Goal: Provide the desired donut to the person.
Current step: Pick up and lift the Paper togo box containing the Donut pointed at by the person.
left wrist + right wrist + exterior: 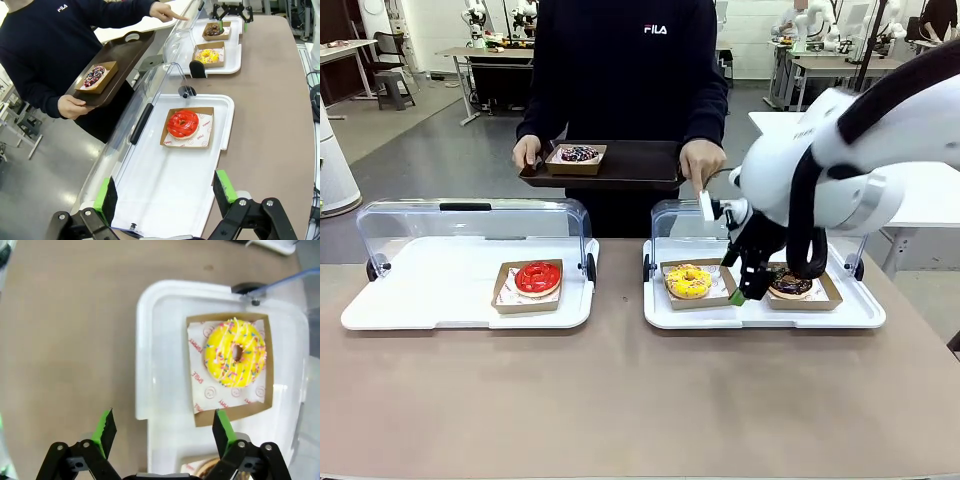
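Right gripper spread wide and empty, I hover over the front edge of the white tray, between the yellow donut and the chocolate donut.

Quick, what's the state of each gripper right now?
Left gripper: open, holding nothing.
Right gripper: open, holding nothing.

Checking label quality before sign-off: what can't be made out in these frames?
- Front view: the chocolate donut is mostly hidden behind the robot's right hand.
- Right wrist view: that donut is cut off by the bottom edge.
- Left wrist view: the person's pointing hand is too far off to tell which donut it picks.
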`<action>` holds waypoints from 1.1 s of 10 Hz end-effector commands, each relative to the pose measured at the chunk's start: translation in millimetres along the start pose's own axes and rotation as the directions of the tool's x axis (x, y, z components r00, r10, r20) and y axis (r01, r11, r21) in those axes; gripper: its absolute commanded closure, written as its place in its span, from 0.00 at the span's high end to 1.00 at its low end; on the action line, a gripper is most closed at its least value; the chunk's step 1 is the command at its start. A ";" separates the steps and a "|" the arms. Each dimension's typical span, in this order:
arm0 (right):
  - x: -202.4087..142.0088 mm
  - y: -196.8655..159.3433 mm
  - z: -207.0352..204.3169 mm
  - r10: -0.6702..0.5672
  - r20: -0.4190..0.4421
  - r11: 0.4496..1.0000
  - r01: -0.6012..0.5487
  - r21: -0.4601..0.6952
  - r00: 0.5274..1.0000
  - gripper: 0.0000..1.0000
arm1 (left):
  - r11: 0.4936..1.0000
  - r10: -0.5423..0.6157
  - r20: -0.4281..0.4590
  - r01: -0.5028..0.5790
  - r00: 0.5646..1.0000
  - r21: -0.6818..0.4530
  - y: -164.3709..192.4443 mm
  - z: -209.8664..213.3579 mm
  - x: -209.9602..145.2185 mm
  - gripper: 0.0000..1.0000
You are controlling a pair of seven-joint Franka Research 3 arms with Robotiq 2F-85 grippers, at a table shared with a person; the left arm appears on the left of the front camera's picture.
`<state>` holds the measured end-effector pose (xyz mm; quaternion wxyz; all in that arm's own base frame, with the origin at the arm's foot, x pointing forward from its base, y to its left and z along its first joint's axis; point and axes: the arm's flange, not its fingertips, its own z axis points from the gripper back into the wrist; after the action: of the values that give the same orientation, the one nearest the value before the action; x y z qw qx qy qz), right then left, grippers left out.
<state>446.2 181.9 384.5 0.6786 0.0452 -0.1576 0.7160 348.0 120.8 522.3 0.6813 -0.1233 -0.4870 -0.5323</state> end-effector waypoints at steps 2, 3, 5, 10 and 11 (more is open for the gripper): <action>-17.6 -18.1 -35.6 0.065 -0.001 0.996 -0.065 -0.056 0.998 1.00 | 1.000 -0.016 0.020 0.016 1.000 0.004 0.7 0.6 -2.3 1.00; -19.2 -23.9 -39.3 0.073 -0.005 0.991 -0.073 -0.112 0.997 1.00 | 1.000 -0.016 0.020 0.016 1.000 0.004 0.7 0.6 -2.3 1.00; -17.3 -30.2 -46.7 0.081 -0.004 0.993 -0.081 -0.087 0.997 1.00 | 1.000 -0.016 0.020 0.016 1.000 0.004 0.7 0.6 -2.3 1.00; -20.7 -36.8 -55.4 0.074 -0.013 0.995 -0.075 -0.063 0.997 1.00 | 1.000 -0.016 0.020 0.016 1.000 0.004 0.7 0.6 -2.3 1.00; -22.2 -40.2 -59.9 0.071 -0.015 0.997 -0.072 -0.039 0.997 0.44 | 1.000 -0.016 0.020 0.016 1.000 0.004 0.7 0.6 -2.3 1.00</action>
<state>486.8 180.2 333.5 0.6624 0.0086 -0.1740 0.7286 347.5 121.5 522.4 0.6822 -0.1227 -0.4865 -0.5318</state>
